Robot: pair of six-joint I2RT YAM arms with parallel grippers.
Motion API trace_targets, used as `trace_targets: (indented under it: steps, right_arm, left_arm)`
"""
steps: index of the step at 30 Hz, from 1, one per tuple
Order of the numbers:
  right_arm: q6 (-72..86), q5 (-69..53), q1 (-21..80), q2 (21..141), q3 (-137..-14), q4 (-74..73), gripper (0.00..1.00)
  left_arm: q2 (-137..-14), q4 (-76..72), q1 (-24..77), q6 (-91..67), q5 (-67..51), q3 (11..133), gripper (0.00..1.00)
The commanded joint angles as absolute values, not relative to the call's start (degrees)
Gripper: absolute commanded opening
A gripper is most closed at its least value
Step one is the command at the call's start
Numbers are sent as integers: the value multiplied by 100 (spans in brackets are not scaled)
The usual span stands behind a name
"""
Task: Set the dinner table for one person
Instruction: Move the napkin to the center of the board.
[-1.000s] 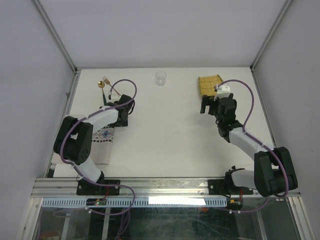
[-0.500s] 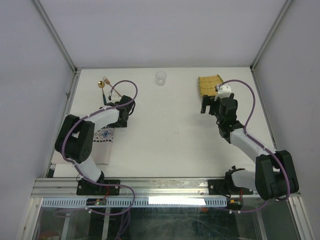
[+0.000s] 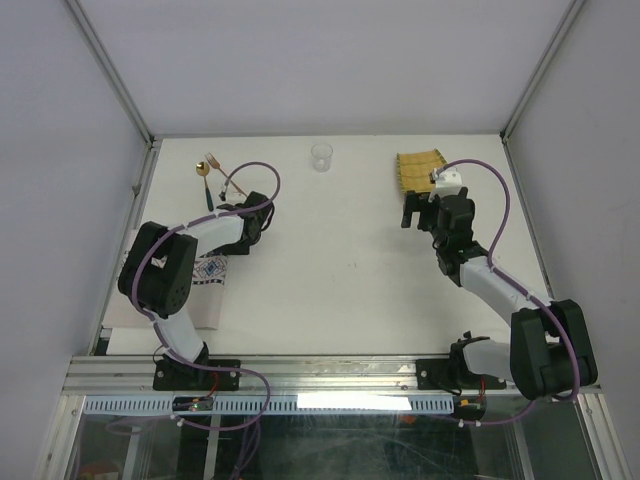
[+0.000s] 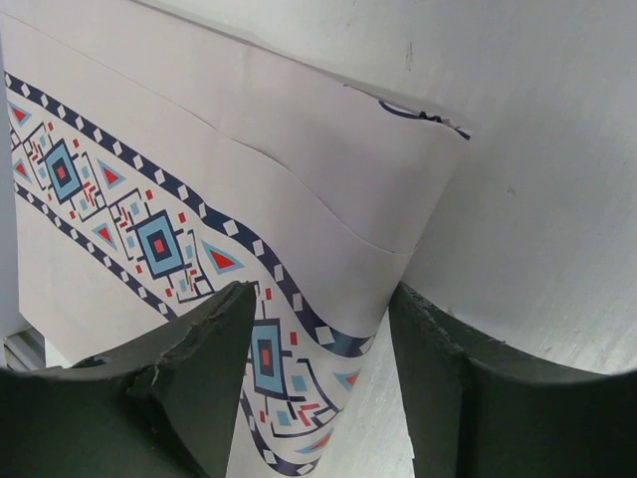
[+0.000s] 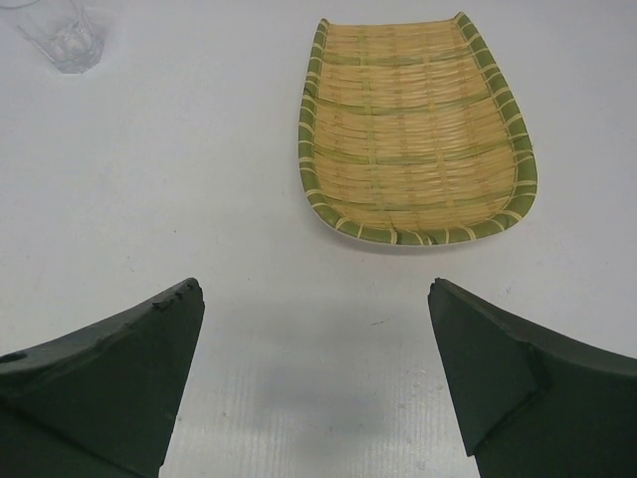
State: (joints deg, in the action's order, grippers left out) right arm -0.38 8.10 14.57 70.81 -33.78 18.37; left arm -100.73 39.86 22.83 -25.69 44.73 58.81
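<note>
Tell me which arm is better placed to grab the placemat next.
Left. The left claw straddles a corner of the placemat with jaws apart; the right claw hangs open facing the woven tray, across the dinner table.

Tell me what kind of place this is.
Probably a robot test cell in a lab, not a dining room: a white table with a metal rail, plain white walls closing it in, and a left arm and right arm bolted at its near edge.

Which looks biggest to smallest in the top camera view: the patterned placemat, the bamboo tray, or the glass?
1. Placemat, largest, though the left arm hides part.
2. Bamboo tray.
3. Glass, smallest.
</note>
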Motion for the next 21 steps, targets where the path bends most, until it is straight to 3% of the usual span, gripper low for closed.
trace_targets:
  steps: [1,6,8,9,16,21]
  right_arm:
    - [-103,769,1499,7082,-3556,1940,100]
    - [-103,769,1505,7067,-3586,1890,100]
    - [-103,769,1509,7074,-3590,1892,100]
    - [-103,769,1505,7088,-3588,1888,100]
    - [-103,769,1514,7156,-3634,1831,100]
    - [-103,769,1529,7164,-3669,1764,100]
  left_arm:
    - [-10212,4090,2268,-2574,4449,6004,52]
    - [-10306,4140,2270,-2571,4443,6047,29]
    - [-10310,4140,2272,-2559,4410,6051,3]
    - [-10310,4140,2275,-2551,4389,6055,0]
    - [-10299,4093,2341,-2499,3841,6280,0]
    - [-10125,3584,2496,-2391,2702,6537,0]
